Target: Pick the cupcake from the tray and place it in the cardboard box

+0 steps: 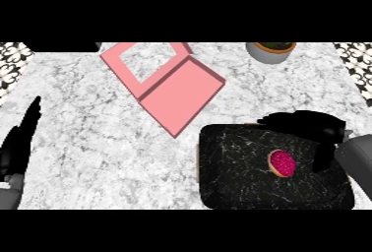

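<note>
A small cupcake with a bright magenta, speckled top and a thin tan rim [282, 163] sits on the square black tray with white marble-like veining [240, 177], near the tray's middle. Seen from above it reads as an oval, its long axis running from about 11 o'clock to 5 o'clock; which end is its base is hard to make out from here.

The tray has rounded corners and lies on the white, grey-flecked stone desk [94, 147] at the view's 4 o'clock. Up at 12 o'clock lies the pink cardboard box [145, 66], a shallow open square with thin walls, turned like a diamond, its flat pink lid [181, 93] folded out toward 5 o'clock. The box and the tray lie apart, with bare desk between them.

The black right hand [309, 125] hangs over the tray's far right corner, just beyond the cupcake at its 1 o'clock, its grey forearm coming in from 3 o'clock. Its fingers blend into the dark tray, so I cannot tell whether they are spread or curled. The black left hand [22, 142] shows at 9 o'clock, fingers straight, pressed together, pointing to 12.

A round grey pot with brown soil [271, 50] stands at 1 o'clock.
</note>
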